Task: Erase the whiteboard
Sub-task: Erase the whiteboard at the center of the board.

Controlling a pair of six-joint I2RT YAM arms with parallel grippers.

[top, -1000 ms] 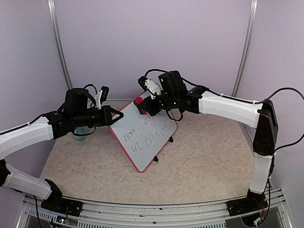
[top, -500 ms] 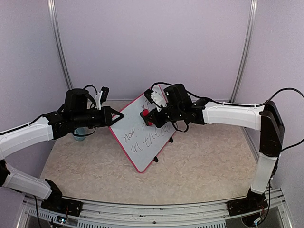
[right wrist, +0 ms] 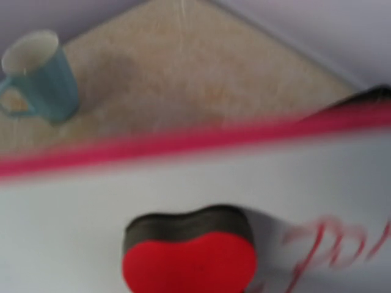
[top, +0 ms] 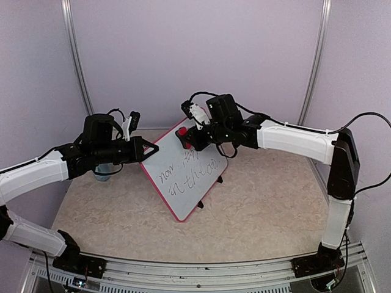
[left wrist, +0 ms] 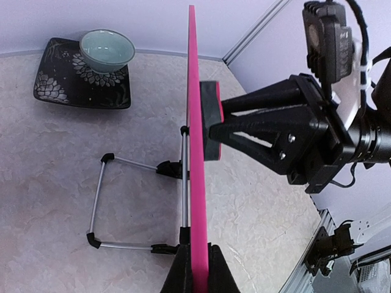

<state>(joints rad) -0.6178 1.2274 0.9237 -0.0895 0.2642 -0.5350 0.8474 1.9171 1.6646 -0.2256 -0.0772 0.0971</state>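
Note:
The whiteboard point(top: 183, 177), white with a pink-red frame and dark handwriting, stands tilted on the table. My left gripper point(top: 154, 148) is shut on its left frame edge; in the left wrist view the pink edge point(left wrist: 194, 152) runs straight up from between my fingers point(left wrist: 198, 268). My right gripper point(top: 188, 139) is shut on a red eraser point(top: 185, 135) with a dark pad, pressed flat against the board's face near its upper corner. The eraser point(left wrist: 211, 119) meets the board from the right. In the blurred right wrist view the eraser point(right wrist: 189, 259) lies on the white surface point(right wrist: 91, 201) beside smeared writing.
A wire stand point(left wrist: 134, 207) props the board from behind. A teal bowl point(left wrist: 107, 49) sits on a black patterned plate point(left wrist: 61, 85) behind the board. A blue mug point(right wrist: 43, 76) stands on the table at the left point(top: 102, 172). Metal posts rise at the back corners.
My right gripper carried the eraser down across the board's upper part, then back up toward the top corner. The left arm and the board stayed put.

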